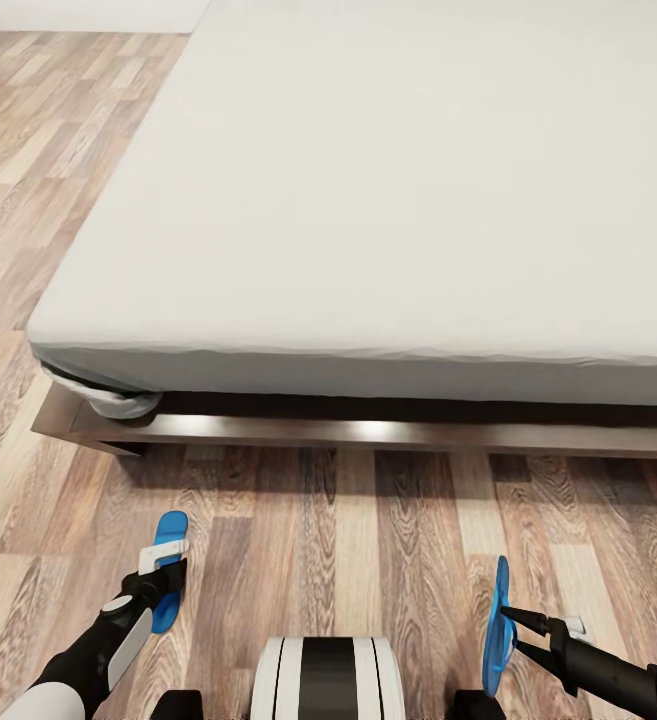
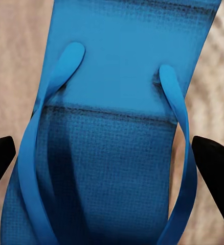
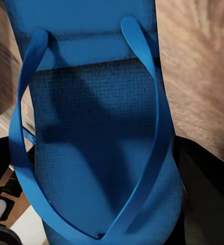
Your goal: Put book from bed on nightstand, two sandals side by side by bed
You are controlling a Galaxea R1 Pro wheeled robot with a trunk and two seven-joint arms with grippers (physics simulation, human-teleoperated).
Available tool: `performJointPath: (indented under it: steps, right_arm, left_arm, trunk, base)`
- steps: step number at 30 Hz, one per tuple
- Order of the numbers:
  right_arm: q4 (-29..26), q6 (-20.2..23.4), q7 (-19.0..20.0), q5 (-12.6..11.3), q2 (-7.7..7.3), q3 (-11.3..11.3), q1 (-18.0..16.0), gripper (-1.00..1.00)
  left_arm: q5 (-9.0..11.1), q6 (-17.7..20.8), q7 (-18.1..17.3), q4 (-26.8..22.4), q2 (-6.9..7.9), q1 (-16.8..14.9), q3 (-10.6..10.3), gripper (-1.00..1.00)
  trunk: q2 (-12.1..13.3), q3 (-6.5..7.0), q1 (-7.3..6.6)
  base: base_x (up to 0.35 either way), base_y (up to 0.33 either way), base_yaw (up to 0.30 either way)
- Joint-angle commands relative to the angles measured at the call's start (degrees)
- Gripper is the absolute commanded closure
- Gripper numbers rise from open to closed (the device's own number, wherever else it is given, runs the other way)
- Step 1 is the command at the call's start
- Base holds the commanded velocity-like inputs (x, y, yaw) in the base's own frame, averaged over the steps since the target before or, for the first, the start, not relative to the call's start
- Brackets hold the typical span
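sandals: 2 (left one (image 1: 169, 570), right one (image 1: 496, 627)) | bed (image 1: 388, 230): 1 | end effectors: 2 (left (image 1: 158, 585), right (image 1: 516, 630))

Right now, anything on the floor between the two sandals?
Head view: the left sandal and right sandal have only wood floor between them, plus the robot's own white base at the near edge.

Under me the floor (image 1: 388, 520) is grained wood plank, faintly sheened. The bed (image 1: 368, 433) frame is dark glossy wood, its mattress (image 1: 388, 200) smooth matt cloth. Both sandals (image 2: 117, 153) (image 3: 99, 143) look finely textured, matt, foam-like. My fingers (image 2: 217, 161) are matt black.
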Motion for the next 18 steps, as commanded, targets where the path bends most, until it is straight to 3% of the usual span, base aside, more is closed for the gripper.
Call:
performJointPath:
  steps: [1, 18]
  right_arm:
    - [0.0, 0.3, 0.0, -0.4, -0.06, 0.3, 0.0, 1.0]
    - [0.0, 0.3, 0.0, -0.4, -0.07, 0.3, 0.0, 1.0]
  left_arm:
    - [0.4, 0.2, 0.3, -0.1, 0.05, 0.0, -0.3, 1.0]
    - [0.4, 0.3, 0.4, -0.1, 0.05, 0.0, -0.3, 1.0]
  trunk:
    - [0.0, -0.03, -0.01]
    - [-0.1, -0.7, 0.07]
  base:
    - [0.0, 0.0, 0.0]
    - [0.0, 0.0, 0.0]
